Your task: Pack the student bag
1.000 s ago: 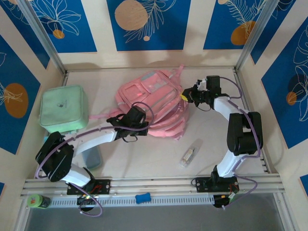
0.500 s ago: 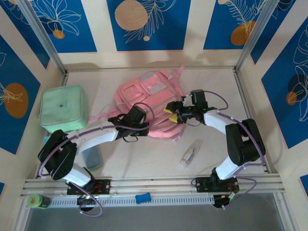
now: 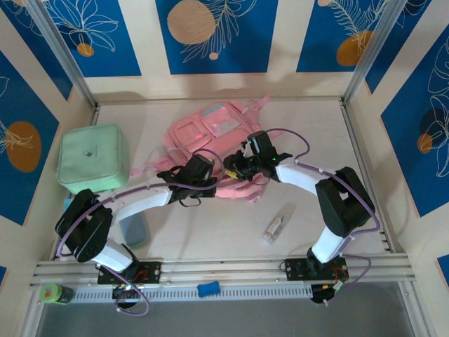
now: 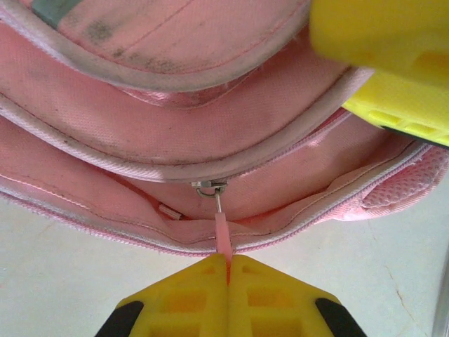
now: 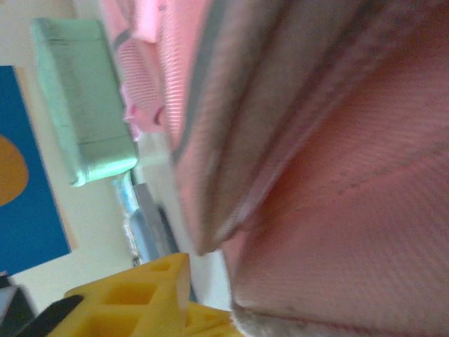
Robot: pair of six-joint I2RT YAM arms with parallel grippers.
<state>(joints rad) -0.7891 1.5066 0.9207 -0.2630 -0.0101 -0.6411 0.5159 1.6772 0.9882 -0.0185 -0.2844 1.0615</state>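
From above, the student bag (image 3: pixel 210 133) lies at the middle back of the bench (image 3: pixel 210 232). The left wrist view shows more: the left fingers (image 4: pixel 189 298) pinch its pink zipper pull (image 4: pixel 222 235). The right fingers (image 5: pixel 140 298) sit at the bag's rim; they are partly open; whether closing, I cannot tell. Open bench lies to its right.

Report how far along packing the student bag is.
Done: nothing visibly packed. In hand: left gripper pinches the zip pull of the student bag; right gripper sits at its edge. Left: open it, probably load the mint-green case and clear tube lying on the table.
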